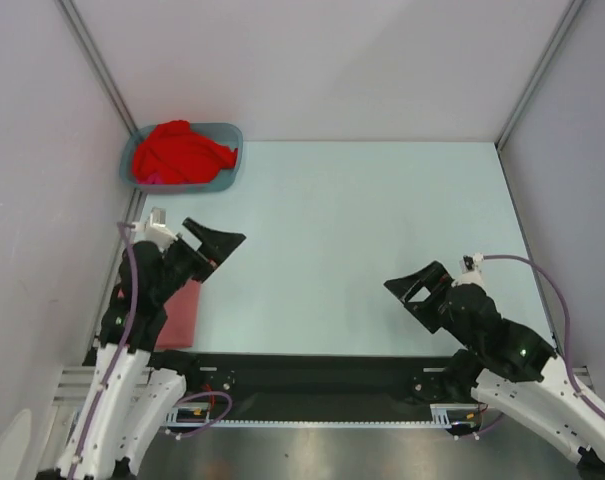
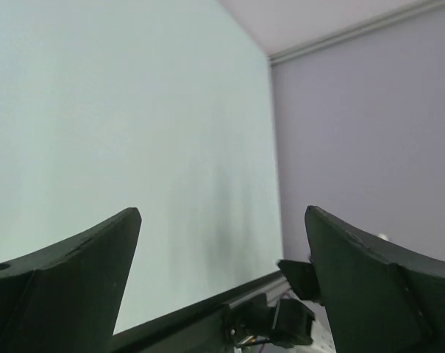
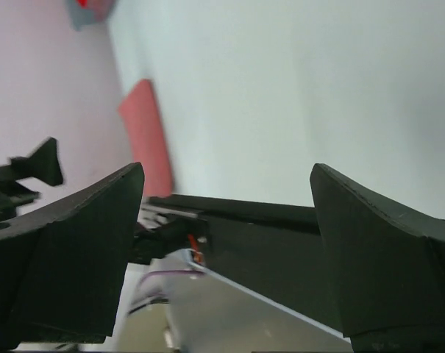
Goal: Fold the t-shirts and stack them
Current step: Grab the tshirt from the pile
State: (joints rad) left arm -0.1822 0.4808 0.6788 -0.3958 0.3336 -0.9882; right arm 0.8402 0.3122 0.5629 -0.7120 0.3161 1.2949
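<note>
Both sets of jaws wide, nothing between the fingers.

My left gripper [image 1: 217,243] hung high over the pale table [image 1: 382,200] near its left edge, jaws fully spread. In my left wrist view bare tabletop, a side wall and the table's black front rail showed past the left gripper [image 2: 222,243].

My right gripper [image 1: 419,288] hung over the right half of the table, turned toward the left arm, jaws just as wide. It was well apart from the other and touched no cloth.

The red t-shirt [image 1: 182,152] lay bunched in the blue-grey tub [image 1: 232,135], ahead of my left jaws and a little to their left, at the far left corner, well apart from them. A speck of magenta showed at the heap's near edge; I could not tell what it belonged to.

The salmon-pink t-shirt [image 1: 182,312] lay flat behind my left jaws, close beside that arm, partly hidden by it. Through the right gripper [image 3: 226,213] it showed as a pink slab [image 3: 145,132] far across to the left.
</note>
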